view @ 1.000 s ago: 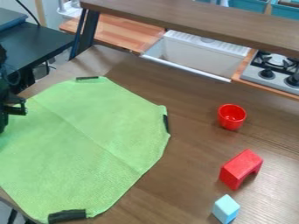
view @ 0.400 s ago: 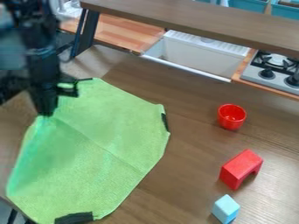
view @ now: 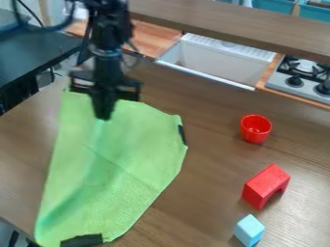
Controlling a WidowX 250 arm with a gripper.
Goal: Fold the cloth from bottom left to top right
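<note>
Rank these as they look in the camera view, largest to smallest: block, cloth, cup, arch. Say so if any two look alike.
1. Cloth
2. Arch
3. Cup and block: these look about alike, so I leave them unranked.

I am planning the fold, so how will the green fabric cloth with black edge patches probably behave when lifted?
The green fabric cloth is probably floppy: it slopes in soft folds below the black gripper. It looks thin, so likely light for its broad size. The black patch on its near edge seems an added layer and may bend less easily.
</note>
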